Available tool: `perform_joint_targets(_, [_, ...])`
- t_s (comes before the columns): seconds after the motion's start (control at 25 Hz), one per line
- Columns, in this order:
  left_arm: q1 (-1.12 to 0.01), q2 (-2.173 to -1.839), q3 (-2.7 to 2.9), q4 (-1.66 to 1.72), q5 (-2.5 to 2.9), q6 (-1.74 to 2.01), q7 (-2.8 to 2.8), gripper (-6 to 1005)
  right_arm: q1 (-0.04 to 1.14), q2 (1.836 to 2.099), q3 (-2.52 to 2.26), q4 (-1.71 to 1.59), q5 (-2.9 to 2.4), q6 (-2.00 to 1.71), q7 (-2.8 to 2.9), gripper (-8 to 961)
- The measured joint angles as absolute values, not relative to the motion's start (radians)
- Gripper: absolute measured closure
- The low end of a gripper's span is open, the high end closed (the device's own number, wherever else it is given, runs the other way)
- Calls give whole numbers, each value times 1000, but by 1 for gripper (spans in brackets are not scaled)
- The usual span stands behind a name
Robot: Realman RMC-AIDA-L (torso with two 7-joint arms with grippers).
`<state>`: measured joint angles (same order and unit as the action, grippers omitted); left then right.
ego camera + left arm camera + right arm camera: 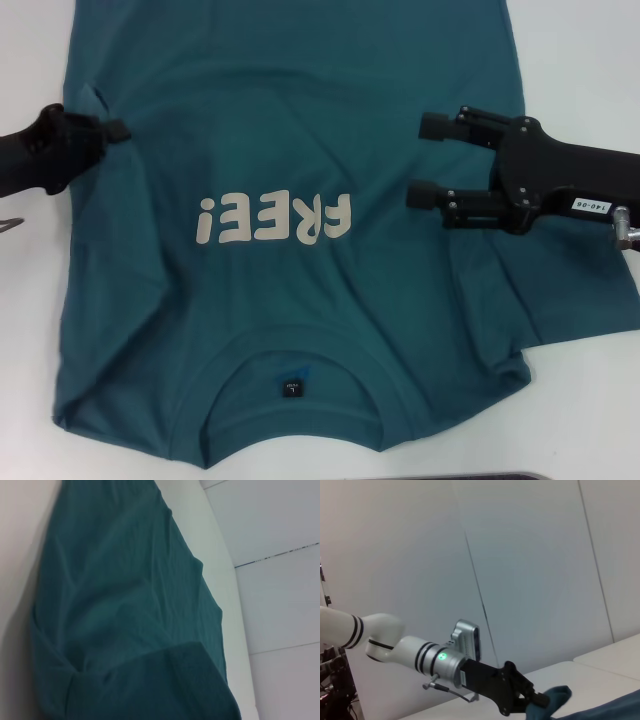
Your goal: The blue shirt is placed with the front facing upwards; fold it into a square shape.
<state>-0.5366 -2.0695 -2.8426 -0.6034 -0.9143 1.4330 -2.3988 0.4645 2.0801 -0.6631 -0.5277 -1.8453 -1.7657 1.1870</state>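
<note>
We are watching the blue shirt (300,170) lying front-up across the bench (585,60), collar toward the near edge. The left gripper (112,128) is pinching a fold of cloth at the shirt's left edge, fingers closed on it. The right gripper (428,160) is hovering over the right chest, fingers spread, holding nothing. Risk: a one-sided pull could drag and skew the whole shirt, or the thin pinch could slip. We are reading "FREE!" upside down and "140-06" on the right arm; the neck label (291,385) is unreadable.
</note>
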Motion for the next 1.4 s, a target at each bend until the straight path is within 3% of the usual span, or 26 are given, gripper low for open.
perform_joint_targets(0.44, [-525,-2080,-2782,-557,-922,1258,-2315,925,461,2080,-661,-527,-1845,-1770,1187,67])
perform_joint_targets(0.96, [-482,-2072,-2765,-674,-959,1544,-2290,491,472,2080,-663,-525,-1846,-1765,1213,69])
perform_joint_targets(1.28, [-386,-2018,-2767,-720,-1088,1703,-2213,297,472,2080,-661,-522,-1848,-1757,1228,70])
perform_joint_targets(1.36, [-360,-2017,-2767,-729,-1098,1730,-2162,82,471,2080,-661,-522,-1847,-1754,1228,70])
perform_joint_targets(1.4, [-360,-2017,-2767,-729,-1098,1730,-2162,77,471,2080,-661,-522,-1846,-1753,1229,70])
